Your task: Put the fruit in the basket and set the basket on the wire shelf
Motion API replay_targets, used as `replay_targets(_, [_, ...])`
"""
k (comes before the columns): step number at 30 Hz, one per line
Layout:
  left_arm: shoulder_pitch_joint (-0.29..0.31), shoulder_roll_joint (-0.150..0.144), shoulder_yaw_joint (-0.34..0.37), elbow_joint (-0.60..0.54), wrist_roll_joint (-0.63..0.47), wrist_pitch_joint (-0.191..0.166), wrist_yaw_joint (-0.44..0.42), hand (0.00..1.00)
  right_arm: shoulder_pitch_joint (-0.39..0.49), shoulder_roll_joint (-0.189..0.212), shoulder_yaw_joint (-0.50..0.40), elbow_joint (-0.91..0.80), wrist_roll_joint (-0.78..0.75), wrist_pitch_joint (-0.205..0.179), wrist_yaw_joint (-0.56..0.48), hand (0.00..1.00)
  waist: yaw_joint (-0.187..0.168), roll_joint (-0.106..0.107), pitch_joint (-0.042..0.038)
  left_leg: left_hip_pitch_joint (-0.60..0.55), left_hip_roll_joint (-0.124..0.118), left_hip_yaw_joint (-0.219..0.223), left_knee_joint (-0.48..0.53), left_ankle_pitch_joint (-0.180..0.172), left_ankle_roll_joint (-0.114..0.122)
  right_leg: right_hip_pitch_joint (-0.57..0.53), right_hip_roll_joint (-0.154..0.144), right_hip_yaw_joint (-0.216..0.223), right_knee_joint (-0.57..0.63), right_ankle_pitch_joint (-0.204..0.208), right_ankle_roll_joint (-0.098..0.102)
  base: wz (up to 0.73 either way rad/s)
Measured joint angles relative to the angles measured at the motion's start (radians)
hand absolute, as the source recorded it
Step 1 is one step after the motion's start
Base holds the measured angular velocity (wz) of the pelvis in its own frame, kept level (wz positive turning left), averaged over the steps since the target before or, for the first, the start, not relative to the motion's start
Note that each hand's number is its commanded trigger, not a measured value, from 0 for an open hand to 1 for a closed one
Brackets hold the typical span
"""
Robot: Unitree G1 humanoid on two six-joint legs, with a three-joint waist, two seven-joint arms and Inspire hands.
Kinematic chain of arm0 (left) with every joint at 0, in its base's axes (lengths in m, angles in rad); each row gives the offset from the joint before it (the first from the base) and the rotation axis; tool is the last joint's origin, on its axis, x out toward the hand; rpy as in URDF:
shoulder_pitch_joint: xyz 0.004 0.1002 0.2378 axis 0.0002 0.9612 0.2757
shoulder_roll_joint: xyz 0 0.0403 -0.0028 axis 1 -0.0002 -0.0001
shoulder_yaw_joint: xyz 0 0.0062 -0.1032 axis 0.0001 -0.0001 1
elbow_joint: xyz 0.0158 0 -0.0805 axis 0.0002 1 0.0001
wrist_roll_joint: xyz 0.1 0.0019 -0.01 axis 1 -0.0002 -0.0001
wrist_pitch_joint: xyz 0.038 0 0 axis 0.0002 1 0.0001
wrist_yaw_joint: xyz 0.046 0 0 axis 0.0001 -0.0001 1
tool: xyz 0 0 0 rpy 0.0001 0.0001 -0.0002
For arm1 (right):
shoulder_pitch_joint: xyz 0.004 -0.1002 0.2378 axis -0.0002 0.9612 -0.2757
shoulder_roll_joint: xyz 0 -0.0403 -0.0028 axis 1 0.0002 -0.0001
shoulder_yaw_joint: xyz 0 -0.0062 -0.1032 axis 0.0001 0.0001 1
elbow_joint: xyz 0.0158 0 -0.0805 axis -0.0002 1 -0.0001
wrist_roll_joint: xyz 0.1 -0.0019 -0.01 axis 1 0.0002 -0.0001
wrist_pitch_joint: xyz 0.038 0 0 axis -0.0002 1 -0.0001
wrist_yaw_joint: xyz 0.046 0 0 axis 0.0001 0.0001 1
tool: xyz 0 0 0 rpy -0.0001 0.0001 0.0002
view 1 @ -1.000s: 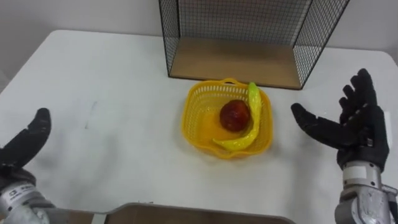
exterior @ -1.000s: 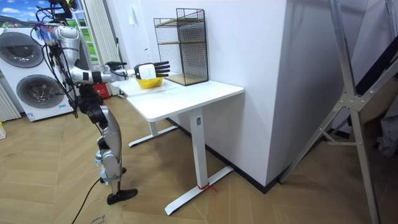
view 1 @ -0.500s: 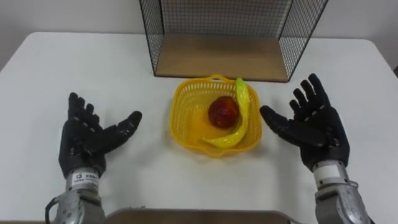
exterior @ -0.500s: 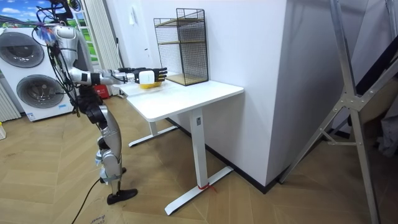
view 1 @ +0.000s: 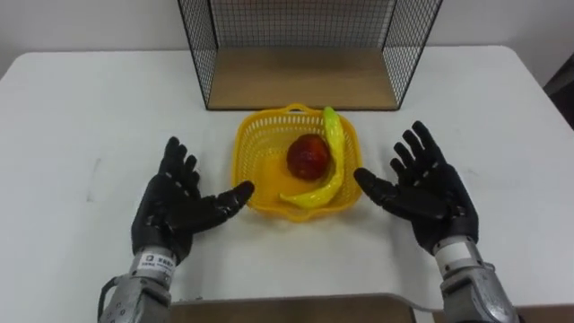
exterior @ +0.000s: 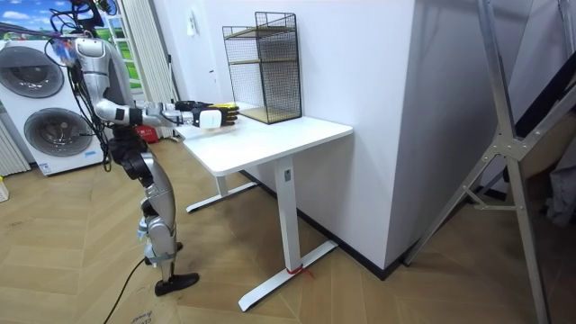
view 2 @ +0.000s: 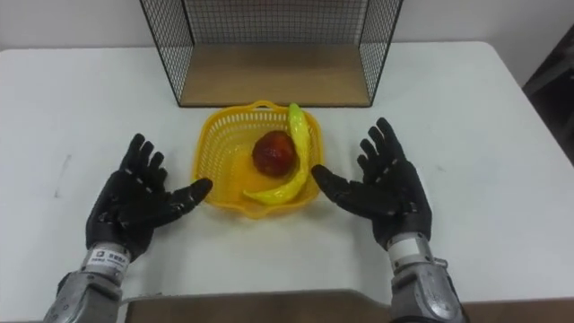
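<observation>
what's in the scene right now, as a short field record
basket: yellow plastic lattice basket on white table, in front of black wire shelf
contents: red apple, yellow banana
left hand: open, beside basket's left side
right hand: open, beside basket's right side
task state: fruit in, basket not yet on shelf

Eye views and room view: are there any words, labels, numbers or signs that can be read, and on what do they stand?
No text can be read.
Label below the left hand: dark print, too small to read.
Basket, wire shelf, table: no print.
</observation>
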State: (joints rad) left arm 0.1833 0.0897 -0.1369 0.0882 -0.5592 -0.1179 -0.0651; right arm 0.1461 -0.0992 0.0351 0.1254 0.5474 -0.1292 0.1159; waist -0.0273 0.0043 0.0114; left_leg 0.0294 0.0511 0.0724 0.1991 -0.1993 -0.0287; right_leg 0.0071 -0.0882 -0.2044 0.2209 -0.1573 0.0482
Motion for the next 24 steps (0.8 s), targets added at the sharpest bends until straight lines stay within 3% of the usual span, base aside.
replay_targets(13, [-0.001, 0.017, -0.054, 0.011, -0.047, 0.011, -0.036, 0.0, -0.044, 0.017, 0.075, 0.063, -0.006, 0.013, 0.005, 0.0, -0.019, -0.024, 0.0052, 0.012, 0.001, 0.01, 0.0, 0.0, 0.0, 0.011, 0.002, 0.009, -0.007, 0.0, 0.0, 0.0])
replay_targets(24, [-0.006, 0.017, -0.054, 0.012, -0.037, 0.011, -0.056, 0.0, -0.058, 0.02, 0.104, 0.063, -0.007, 0.021, 0.008, 0.0, -0.018, -0.026, 0.0049, 0.009, 0.003, 0.01, 0.001, 0.0, 0.0, 0.011, 0.003, 0.004, -0.015, 0.002, -0.002, 0.0])
